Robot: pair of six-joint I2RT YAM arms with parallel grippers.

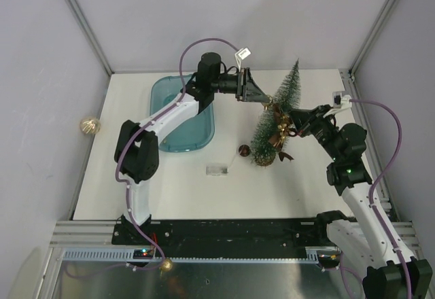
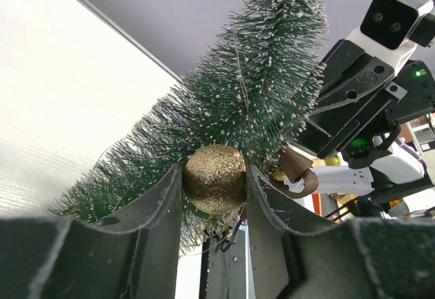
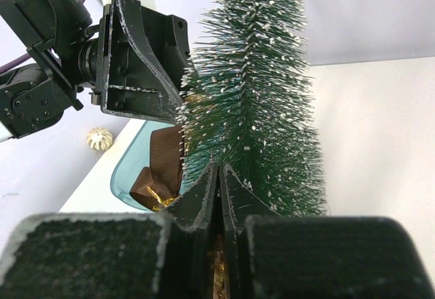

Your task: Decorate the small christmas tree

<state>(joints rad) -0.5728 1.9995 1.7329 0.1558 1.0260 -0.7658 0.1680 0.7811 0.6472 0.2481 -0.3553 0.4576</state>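
Lilac-grey walls (image 1: 41, 41), aluminium corner posts (image 1: 81, 24), white table (image 1: 170, 194); light seems even.

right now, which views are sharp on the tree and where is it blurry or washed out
Left wrist: the small christmas tree and gold ball are sharp, the table beside them washed out pale. Right wrist: tree crisp, its own fingers up close blurred. Top external: even light, no glare, tree small.

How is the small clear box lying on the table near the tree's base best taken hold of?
Grip the small clear box across its short width, coming straight down from above. It lies flat on the table, long sides running left to right, a thin wire at its right end, so the jaws can probably close on its near and far sides.
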